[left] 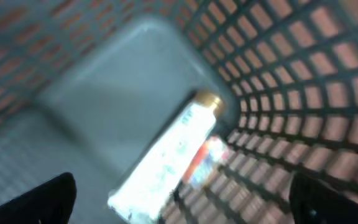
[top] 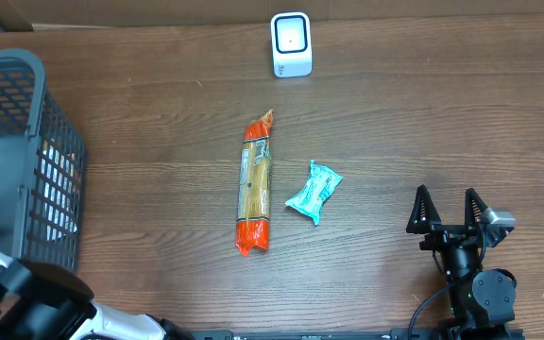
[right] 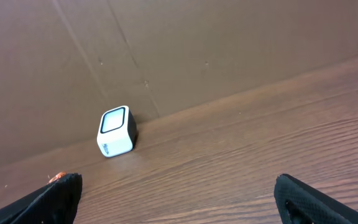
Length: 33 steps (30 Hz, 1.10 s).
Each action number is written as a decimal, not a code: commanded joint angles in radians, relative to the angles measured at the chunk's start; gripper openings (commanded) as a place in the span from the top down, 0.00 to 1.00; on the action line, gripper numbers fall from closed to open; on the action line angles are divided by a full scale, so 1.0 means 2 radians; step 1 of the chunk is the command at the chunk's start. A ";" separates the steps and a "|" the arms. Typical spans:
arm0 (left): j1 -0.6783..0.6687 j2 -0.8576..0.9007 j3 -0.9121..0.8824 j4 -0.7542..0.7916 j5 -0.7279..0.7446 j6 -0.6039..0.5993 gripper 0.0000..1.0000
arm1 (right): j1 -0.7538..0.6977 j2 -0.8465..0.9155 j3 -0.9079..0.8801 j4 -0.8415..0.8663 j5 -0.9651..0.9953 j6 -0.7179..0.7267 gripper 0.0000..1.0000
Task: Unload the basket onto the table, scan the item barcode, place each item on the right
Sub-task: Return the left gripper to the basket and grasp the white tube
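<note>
your left gripper (left: 182,208) hangs wide open inside the basket (left: 278,81), above a white tube (left: 166,162) lying along the mesh wall. it looks light, smooth and a bit squashy, so pinch gently across its middle. your right gripper (top: 448,210) stands wide and empty, well apart from the scanner (top: 291,43).

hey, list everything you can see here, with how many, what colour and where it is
scanner: one, white, far edge, centre
long packet: one, orange and tan, mid-table
small packet: one, teal, just right of the long packet
basket: one, grey mesh, left edge
white item: one, gold end, blurred, inside the basket
table: one, dark brown wood
left end effector: one, black, open, over the basket
right end effector: one, black, open, empty, near right
</note>
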 commanded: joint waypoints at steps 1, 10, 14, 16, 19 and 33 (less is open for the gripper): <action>-0.009 -0.003 -0.094 0.065 0.030 0.070 0.00 | 0.003 -0.005 -0.005 0.002 0.002 0.002 0.00; -0.010 -0.003 -0.235 0.173 0.010 0.099 0.03 | 0.003 -0.005 -0.005 0.002 0.002 0.002 0.00; -0.010 -0.003 -0.285 0.205 -0.031 0.099 0.04 | 0.003 -0.005 -0.005 0.002 0.002 0.002 0.00; -0.010 -0.003 -0.304 0.222 -0.037 0.099 0.04 | 0.003 -0.005 -0.005 0.002 0.002 0.002 0.00; -0.010 -0.003 -0.327 0.243 -0.044 0.117 0.04 | 0.003 -0.005 -0.005 0.002 0.002 0.002 0.00; -0.012 0.001 -0.347 0.297 0.004 0.212 0.12 | 0.003 -0.005 -0.005 0.002 0.002 0.002 0.00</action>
